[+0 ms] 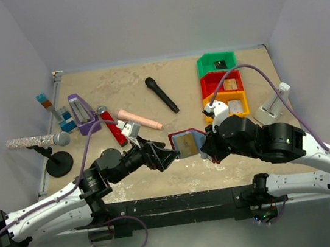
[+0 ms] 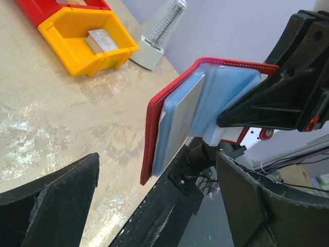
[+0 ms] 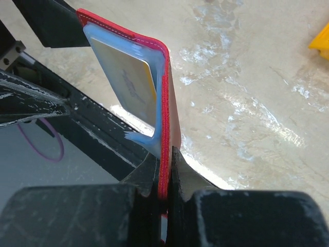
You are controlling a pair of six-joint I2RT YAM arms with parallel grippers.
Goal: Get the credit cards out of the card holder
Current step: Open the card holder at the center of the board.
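Note:
The dark red card holder [image 1: 186,143] hangs open above the table's near edge. My right gripper [image 1: 208,149] is shut on its red cover, as the right wrist view [image 3: 165,172] shows. A tan-gold card [image 3: 129,82] sits in a pale blue sleeve [image 3: 146,138]. My left gripper [image 1: 168,155] is open and empty just left of the holder. In the left wrist view the holder [image 2: 177,116] stands beyond my spread left gripper [image 2: 158,180]. Loose cards lie in the bins: black [image 1: 220,64], tan [image 1: 230,84] and silver-grey [image 2: 103,40].
Green [image 1: 208,63], red [image 1: 213,83] and yellow [image 1: 241,111] bins stand at the back right, with a white metronome [image 1: 276,103] beside them. A black microphone [image 1: 161,94], a red microphone [image 1: 114,129], a pink cylinder [image 1: 140,119] and a purple object [image 1: 81,114] lie at the back left.

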